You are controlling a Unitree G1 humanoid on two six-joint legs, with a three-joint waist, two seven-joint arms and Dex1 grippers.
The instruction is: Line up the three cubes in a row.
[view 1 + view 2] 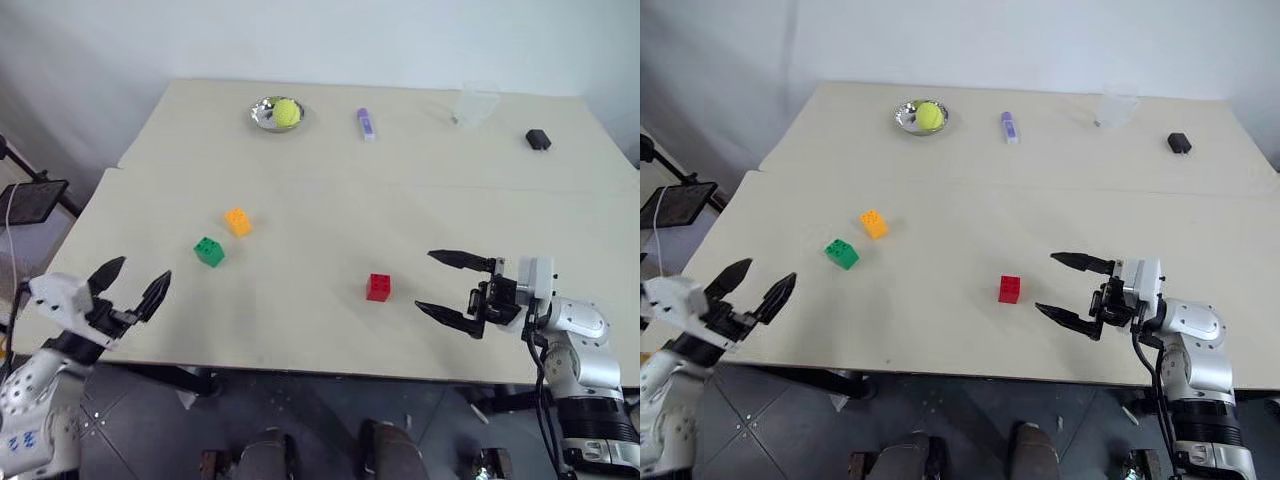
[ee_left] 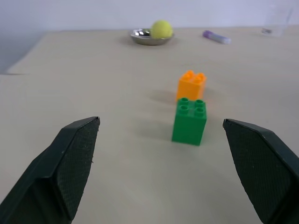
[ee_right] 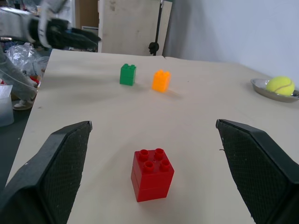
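Left eye view gives me three studded plastic cubes on the pale, matte desk (image 1: 330,200): one orange cube (image 1: 238,221), one green cube (image 1: 208,251) and one red cube (image 1: 379,287). The orange and green sit close together left of centre, the orange slightly higher in the frame; the red stands well apart from them, lower and right of centre. They form no straight row yet.

Along the upper edge I count one shiny metal dish (image 1: 264,114) holding one fuzzy yellow-green ball (image 1: 287,111), one small purple tube (image 1: 366,123) lying flat, one clear plastic cup (image 1: 475,104) and one small black block (image 1: 538,139) at the upper right.

My left hand (image 1: 133,282) is at the lower left, over the desk's near edge, its two black textured fingers spread wide and holding nothing. The green cube lies up and to the right of it, apart; in the left wrist view that cube stands between the two fingers (image 2: 70,163) but farther off, the orange one right behind it.

My right hand (image 1: 436,283) is at the lower right, pointing toward the frame's left, fingers equally wide apart and empty. The red cube sits just beside its tips, not touching.
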